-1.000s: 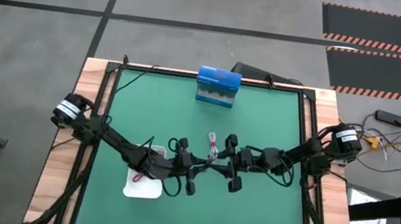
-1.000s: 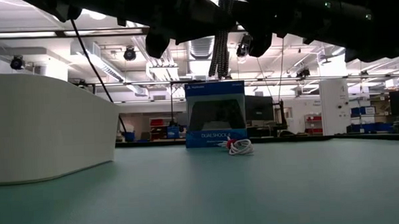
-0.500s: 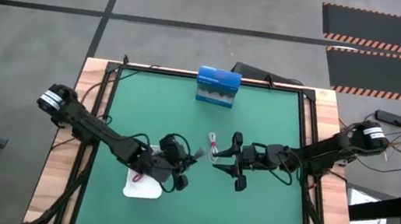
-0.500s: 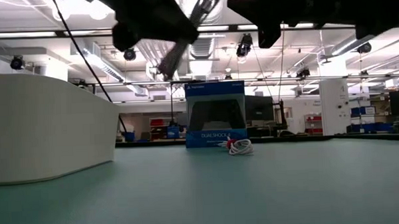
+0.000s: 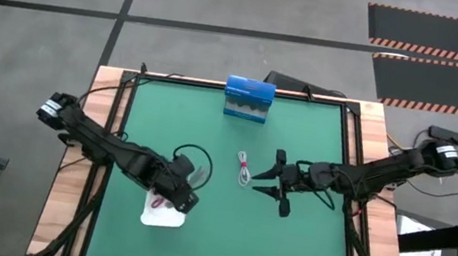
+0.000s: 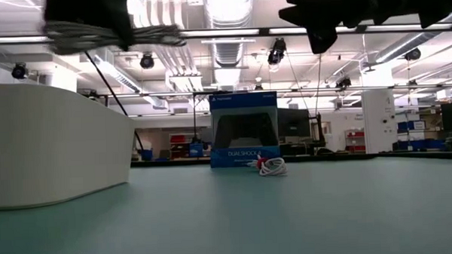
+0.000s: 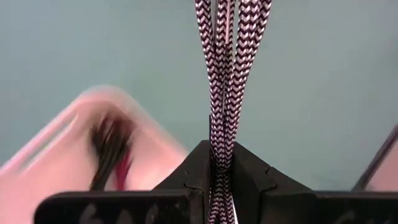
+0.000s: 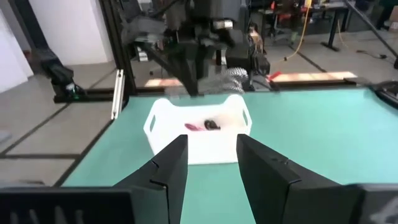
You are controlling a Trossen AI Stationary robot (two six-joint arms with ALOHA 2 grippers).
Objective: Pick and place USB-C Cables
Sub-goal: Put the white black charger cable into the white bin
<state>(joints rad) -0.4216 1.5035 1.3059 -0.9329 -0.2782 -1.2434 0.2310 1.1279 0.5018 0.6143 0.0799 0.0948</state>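
Black-and-white cable (image 7: 225, 74) pinched in left fingers (image 7: 249, 180), tray (image 7: 56, 168) blurred

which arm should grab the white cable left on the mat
Right. Its open tool sits just beside the white cable, while the left tool is shut on a braided cable by the tray.

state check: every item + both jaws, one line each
left gripper: jaws shut on black-and-white braided cable, over the tray
black-and-white braided cable: held, off the mat
white tray: upright on the mat, a pink-red cable and something dark inside
white cable: loose on the mat, untouched
right gripper: jaws open, empty, beside the white cable
blue box: standing at the far edge
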